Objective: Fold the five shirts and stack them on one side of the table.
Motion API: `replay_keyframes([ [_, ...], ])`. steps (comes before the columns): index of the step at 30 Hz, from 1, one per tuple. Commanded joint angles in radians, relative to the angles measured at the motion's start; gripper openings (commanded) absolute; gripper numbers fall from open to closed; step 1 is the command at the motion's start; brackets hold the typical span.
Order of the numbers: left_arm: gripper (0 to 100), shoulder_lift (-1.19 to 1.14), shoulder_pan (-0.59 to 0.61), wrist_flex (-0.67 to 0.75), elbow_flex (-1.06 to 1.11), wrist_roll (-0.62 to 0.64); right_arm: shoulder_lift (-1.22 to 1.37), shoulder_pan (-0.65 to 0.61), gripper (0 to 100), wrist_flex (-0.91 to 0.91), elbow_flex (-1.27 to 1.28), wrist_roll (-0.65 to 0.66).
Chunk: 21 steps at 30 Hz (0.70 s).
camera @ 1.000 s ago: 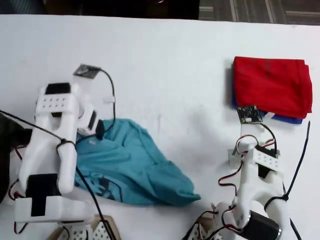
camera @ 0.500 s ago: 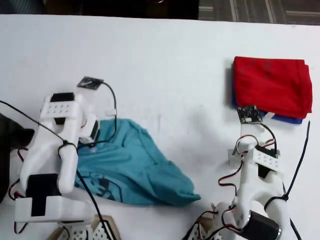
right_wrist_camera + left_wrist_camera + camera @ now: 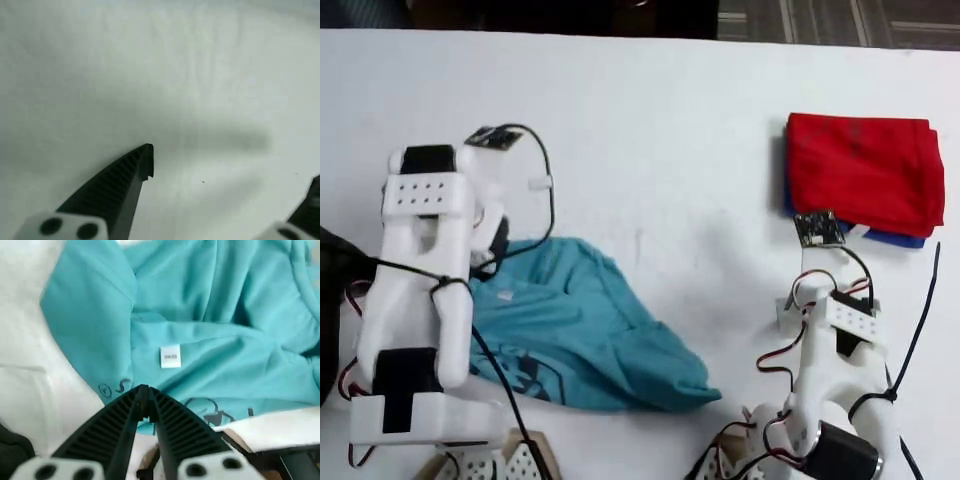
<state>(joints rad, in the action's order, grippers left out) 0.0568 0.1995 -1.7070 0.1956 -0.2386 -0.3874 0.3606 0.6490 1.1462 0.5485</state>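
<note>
Left wrist view: clenched left fingers (image 3: 125, 415) above teal shirt (image 3: 225, 315); right fingers (image 3: 125, 185) released.

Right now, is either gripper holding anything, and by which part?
Nothing is held. The left gripper is shut over the teal shirt with no fabric seen in it; the right gripper is open over the white table.

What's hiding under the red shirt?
A blue shirt: just its edge peeks out beneath the folded red shirt. The rest is covered, so anything else underneath cannot be seen.
</note>
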Motion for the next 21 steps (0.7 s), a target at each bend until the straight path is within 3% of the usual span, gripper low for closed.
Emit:
replay_keyframes([
  [1,6,0.034,-0.005,0.002,0.047,0.006,0.008,-0.008,45.4,0.005,-0.037,-0.005],
  [6,23,0.034,-0.005,0.160,0.194,0.009,0.008,-0.008,45.4,0.005,-0.037,-0.005],
  [15,22,0.032,-0.002,0.431,0.375,0.003,0.008,-0.008,45.4,0.005,-0.037,-0.005],
  [21,22,0.032,0.000,0.503,0.426,0.002,0.008,-0.008,45.4,0.005,-0.037,-0.005],
])
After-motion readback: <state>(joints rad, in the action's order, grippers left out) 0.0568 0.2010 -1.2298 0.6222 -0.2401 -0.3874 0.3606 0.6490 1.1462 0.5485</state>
